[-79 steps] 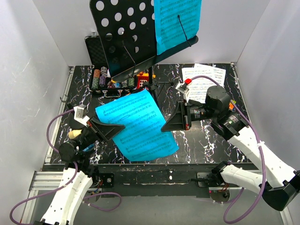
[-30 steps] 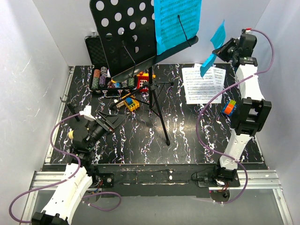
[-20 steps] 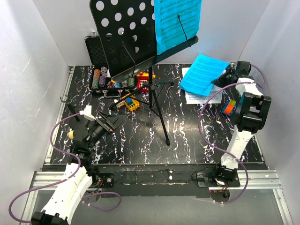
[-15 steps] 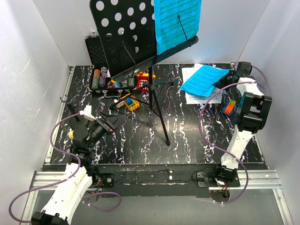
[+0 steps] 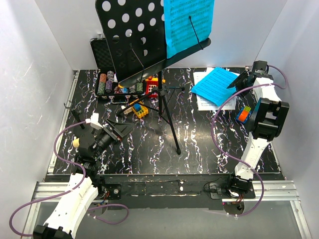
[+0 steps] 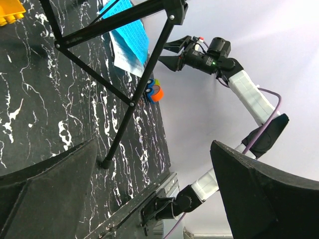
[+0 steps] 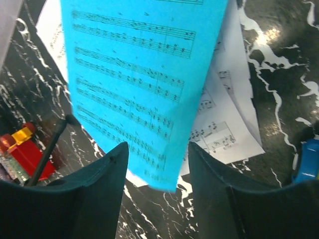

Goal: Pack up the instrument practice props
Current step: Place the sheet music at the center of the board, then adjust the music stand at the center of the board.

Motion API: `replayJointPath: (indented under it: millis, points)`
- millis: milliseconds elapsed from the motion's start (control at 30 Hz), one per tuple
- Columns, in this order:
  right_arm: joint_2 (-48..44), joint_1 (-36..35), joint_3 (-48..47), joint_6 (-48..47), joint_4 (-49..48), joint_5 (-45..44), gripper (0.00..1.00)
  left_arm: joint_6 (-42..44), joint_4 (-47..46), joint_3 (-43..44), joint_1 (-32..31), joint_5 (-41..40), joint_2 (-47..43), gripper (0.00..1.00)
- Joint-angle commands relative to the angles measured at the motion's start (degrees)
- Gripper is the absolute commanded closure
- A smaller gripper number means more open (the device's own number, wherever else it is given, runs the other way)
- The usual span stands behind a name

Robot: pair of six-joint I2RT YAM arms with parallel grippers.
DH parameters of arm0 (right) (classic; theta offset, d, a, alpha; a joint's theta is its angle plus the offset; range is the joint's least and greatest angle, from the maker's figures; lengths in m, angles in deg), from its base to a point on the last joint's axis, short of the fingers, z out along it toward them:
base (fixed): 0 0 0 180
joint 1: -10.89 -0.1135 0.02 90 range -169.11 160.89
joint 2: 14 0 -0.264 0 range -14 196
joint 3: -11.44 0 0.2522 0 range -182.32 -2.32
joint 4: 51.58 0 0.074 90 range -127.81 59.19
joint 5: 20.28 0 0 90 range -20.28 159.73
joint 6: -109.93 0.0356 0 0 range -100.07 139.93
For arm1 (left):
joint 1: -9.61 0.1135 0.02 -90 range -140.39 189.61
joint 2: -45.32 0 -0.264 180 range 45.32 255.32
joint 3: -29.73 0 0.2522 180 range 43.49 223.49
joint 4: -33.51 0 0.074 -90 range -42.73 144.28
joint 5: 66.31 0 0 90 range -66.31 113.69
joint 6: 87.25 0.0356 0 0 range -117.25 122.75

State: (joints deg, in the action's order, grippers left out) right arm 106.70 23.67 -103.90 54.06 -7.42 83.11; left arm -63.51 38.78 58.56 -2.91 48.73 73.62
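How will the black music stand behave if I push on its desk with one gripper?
Likely top-heavy: the music stand carries its wide desk high on one thin pole. Its tripod legs look slim, so a high push may tip it. The blue page on it seems only lightly held and could slip.

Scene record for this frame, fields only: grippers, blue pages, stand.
left gripper: open, empty, raised at table's left
right gripper: open, facing the loose page, not gripping it
loose blue page: resting on white sheet music, back right
second blue page: on the stand's desk
music stand: upright on tripod legs, not packed
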Motion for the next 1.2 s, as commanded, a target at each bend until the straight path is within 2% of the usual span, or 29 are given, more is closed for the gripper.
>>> replayJointPath:
  millis: [0, 167, 300, 400, 500, 600, 733, 867, 967, 1067, 1167]
  points:
    - [-1.8, 0.1, -3.4, 0.4, 3.4, -3.6, 0.39, 1.4, 2.6, 2.9, -0.1, -1.6, -0.1, 0.02]
    - [-6.5, -0.9, -4.2, 5.0, 2.4, -0.8, 0.38, 1.9, 4.9, 6.5, -0.2, -1.9, 2.7, 0.02]
    - [-12.9, -5.6, -1.5, 7.7, -0.2, 2.2, 0.39, 4.6, 4.7, 12.8, -0.2, 0.9, 7.6, 0.02]
    - [-23.0, -10.1, 10.7, 9.0, -9.3, 2.2, 0.38, 8.2, 4.7, 17.8, -0.4, 4.7, 10.0, 0.02]
    - [-32.3, -11.0, 22.6, 11.0, -18.9, 4.4, 0.37, 12.8, 7.1, 21.5, -0.4, 7.4, 9.5, 0.02]
    - [-39.6, -11.1, 31.9, 12.7, -29.0, 9.6, 0.37, 20.1, 19.3, 26.4, -1.1, 5.0, 8.8, 0.02]
    - [-46.9, -12.7, 38.3, 13.9, -39.4, 13.5, 0.37, 21.4, 21.9, 28.9, -1.2, 1.1, 3.2, 0.02]
    - [-50.7, -16.9, 39.9, 13.1, -41.9, 14.7, 0.38, 23.9, 18.2, 31.4, -1.2, -5.6, -4.0, 0.02]
    - [-52.0, -20.1, 39.3, 8.4, -40.0, 15.5, 0.38, 26.9, 15.3, 32.9, -1.2, -7.6, -6.7, 0.02]
    - [-50.6, -24.9, 38.0, 2.0, -35.0, 15.9, 0.38, 27.7, 11.2, 34.8, -1.2, -6.0, -4.4, 0.03]
    - [-46.8, -31.2, 35.7, -5.2, -26.0, 14.8, 0.37, 26.8, 10.2, 38.5, -1.2, -1.4, 2.8, 0.05]
